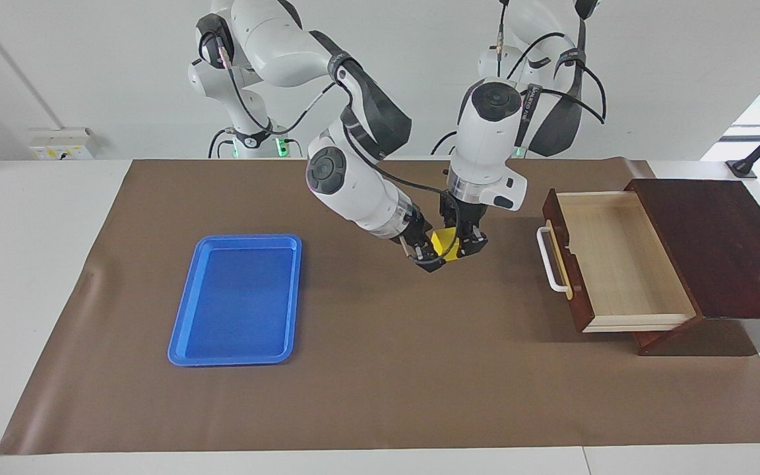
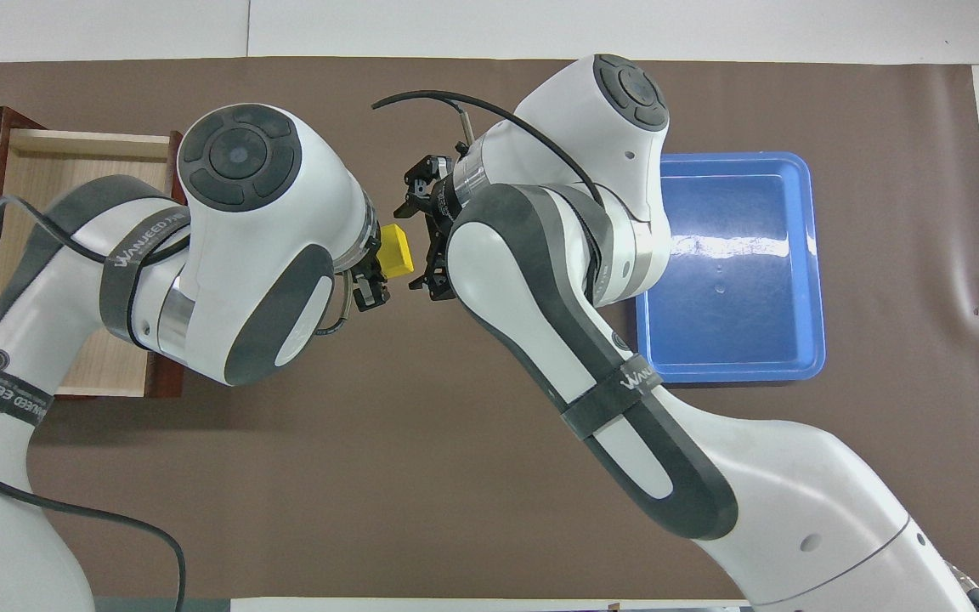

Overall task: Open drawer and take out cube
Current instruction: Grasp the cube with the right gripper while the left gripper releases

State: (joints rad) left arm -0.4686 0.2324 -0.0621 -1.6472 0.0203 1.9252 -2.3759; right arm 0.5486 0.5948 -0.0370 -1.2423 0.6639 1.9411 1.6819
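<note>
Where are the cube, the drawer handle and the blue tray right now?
cube [image 1: 445, 243], facing view: its yellow face showing between the two grippers.
drawer handle [image 1: 549, 260], facing view: middle of the white bar.
blue tray [image 1: 238, 300], facing view: bare floor of the tray.

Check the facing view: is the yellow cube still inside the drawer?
No, the cube is held by the left gripper above the mat, and the open drawer shows only bare wood.

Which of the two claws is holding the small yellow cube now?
The left claw, shut on the small yellow cube above the brown mat; the right claw is open beside it.
</note>
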